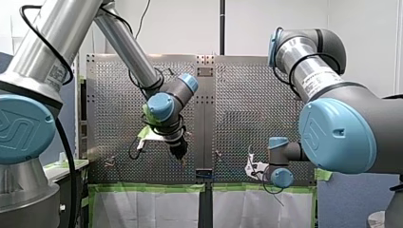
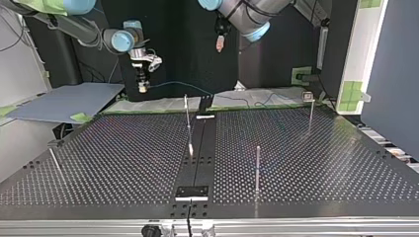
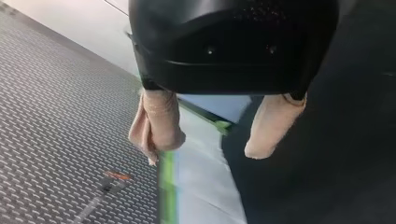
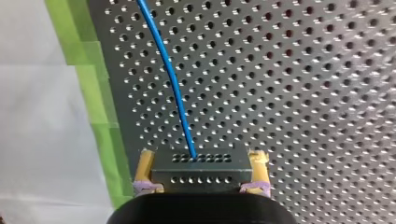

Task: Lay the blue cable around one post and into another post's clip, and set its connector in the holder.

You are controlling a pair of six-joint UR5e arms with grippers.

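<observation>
Our right gripper (image 4: 201, 163) clamps the connector (image 4: 201, 179), blue cable (image 4: 170, 74) trailing ahead, upper left in the top view. No post (image 2: 257, 168) seems wrapped yet, though the cable is faint there; routing and seating remain. Our left gripper (image 3: 210, 147) gapes, empty.

Robotics lab, two robot arms (image 1: 332, 128) over a perforated metal table (image 2: 321, 148), green tape (image 1: 152, 188), white walls (image 1: 190, 28).
</observation>
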